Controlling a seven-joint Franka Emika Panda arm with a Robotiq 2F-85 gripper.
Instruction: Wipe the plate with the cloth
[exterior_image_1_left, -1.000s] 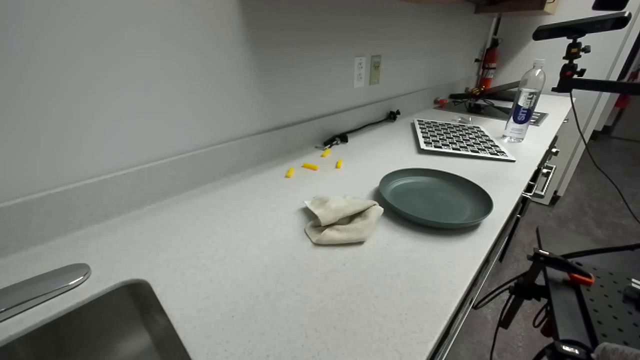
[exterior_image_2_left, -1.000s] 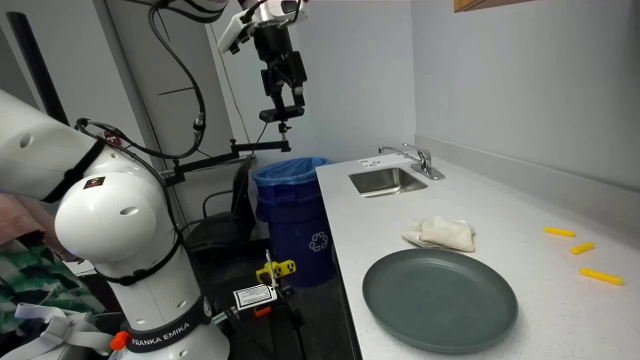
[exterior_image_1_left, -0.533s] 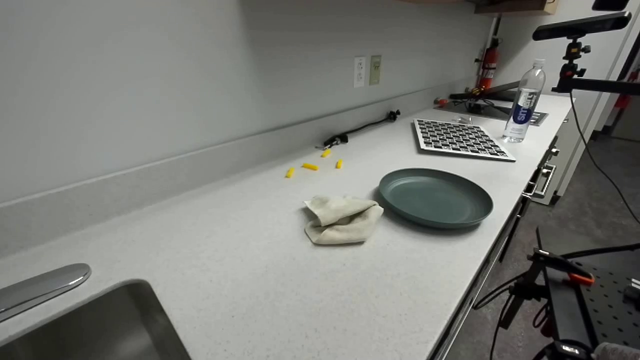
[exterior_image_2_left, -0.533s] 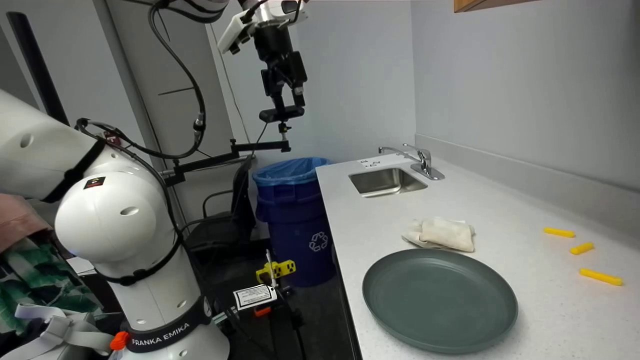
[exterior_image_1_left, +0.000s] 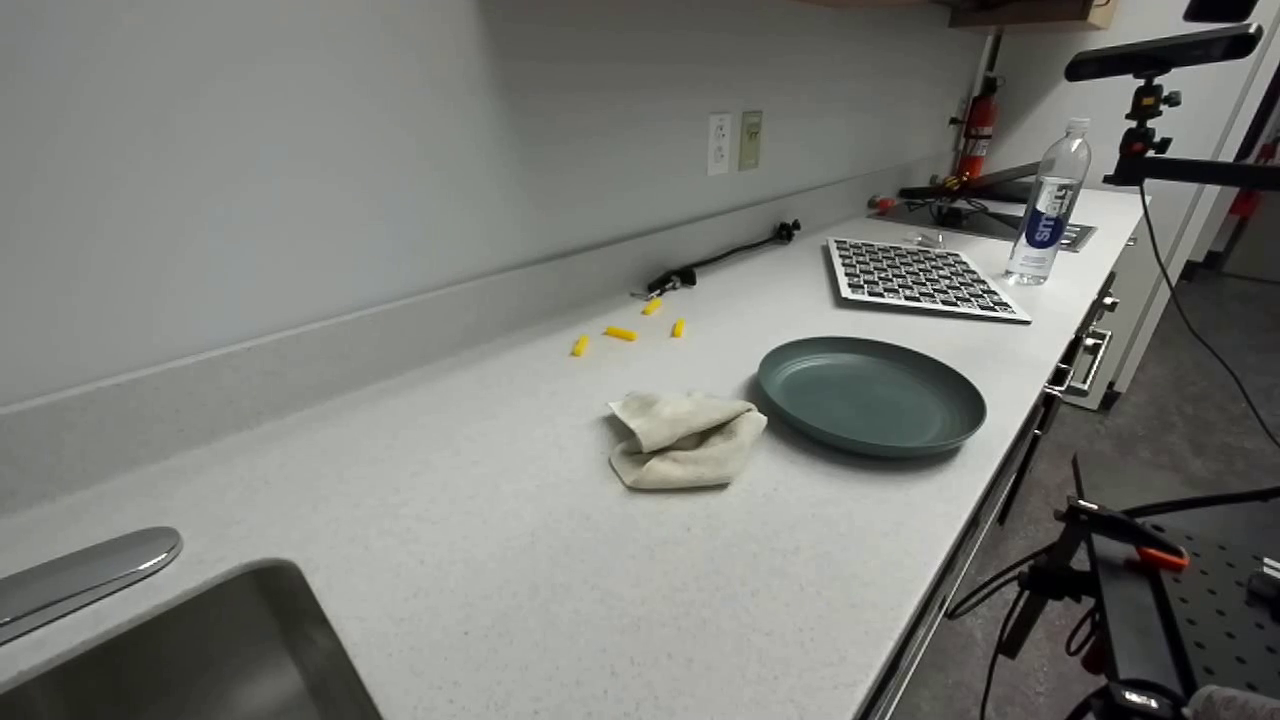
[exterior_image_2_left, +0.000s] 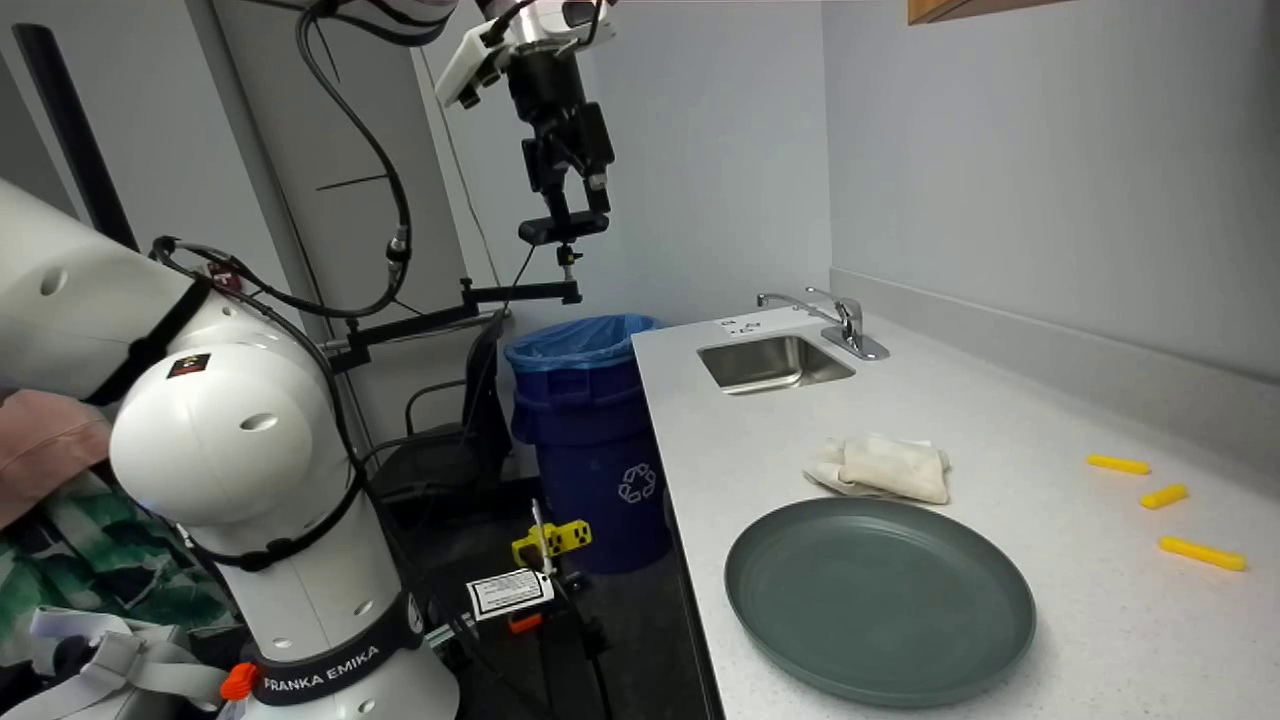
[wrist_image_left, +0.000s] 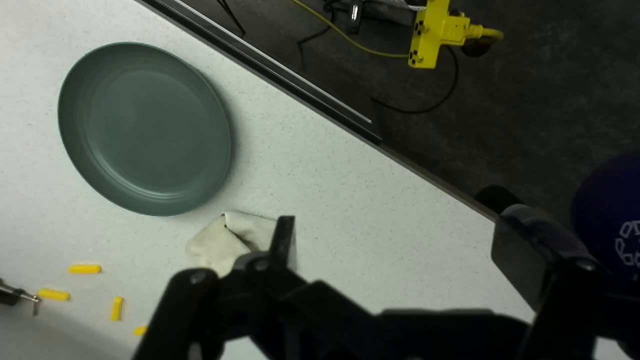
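A round green-grey plate (exterior_image_1_left: 872, 396) lies on the white counter; it also shows in an exterior view (exterior_image_2_left: 880, 602) and in the wrist view (wrist_image_left: 145, 129). A crumpled cream cloth (exterior_image_1_left: 688, 440) lies on the counter beside the plate, close to its rim; it also shows in an exterior view (exterior_image_2_left: 888, 468). In the wrist view the cloth (wrist_image_left: 220, 245) is partly hidden by a finger. My gripper (exterior_image_2_left: 580, 198) is high in the air, well above the counter. In the wrist view my gripper (wrist_image_left: 400, 245) has its fingers wide apart with nothing between them.
Several yellow pieces (exterior_image_1_left: 621, 333) lie near the wall. A checkered board (exterior_image_1_left: 920, 278) and a water bottle (exterior_image_1_left: 1048, 205) stand beyond the plate. A sink (exterior_image_2_left: 775, 364) with a faucet (exterior_image_2_left: 848, 325) is at one end. A camera on an arm (exterior_image_2_left: 563, 228) shows near the gripper.
The arm, gripper, cloth and plate have not moved. Only a person's clothing behind the robot's base has shifted slightly.
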